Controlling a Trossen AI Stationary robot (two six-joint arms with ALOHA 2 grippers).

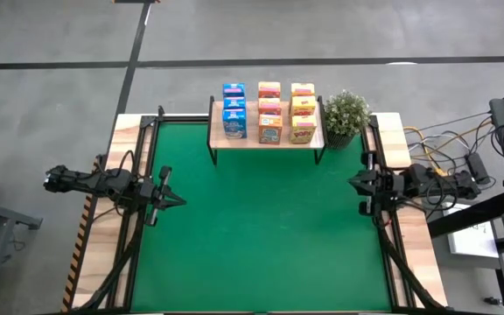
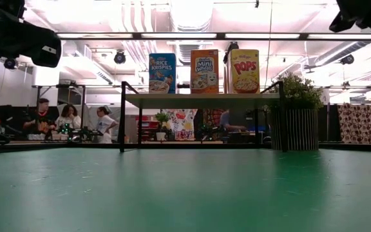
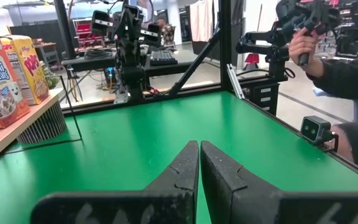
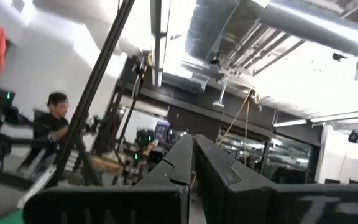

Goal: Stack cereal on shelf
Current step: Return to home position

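1. Evidently, the stacking is judged finished: nine small, colourfully printed cardboard cereal boxes (image 1: 269, 122) are seen upright on the low, light-wood shelf (image 2: 201, 100) with thin black metal legs, and none is seen off it.
2. The boxes are sorted by colour into three rows running from the shelf's front to its back. The blue boxes (image 1: 234, 111) are set at the shelf end away from the green potted plant (image 1: 346, 114), the orange-red boxes (image 2: 205, 71) at the shelf's middle, and the yellow boxes (image 1: 302, 112) at the shelf end beside the plant.
3. Printed fronts are turned towards the shelf's front edge, presumably so that each row can be read from the front.
4. The left gripper (image 1: 180, 200) is held over the flat green table mat (image 1: 261, 254), well apart from the shelf and out past its blue end. Its fingers are pressed together on nothing.
5. The right gripper (image 1: 353, 183) is held well apart from the shelf, in front of its plant end. Its fingers are likewise closed and empty.
6. Both arms are judged to be parked clear of the shelf, since nothing is left to carry and the rows are best not disturbed.
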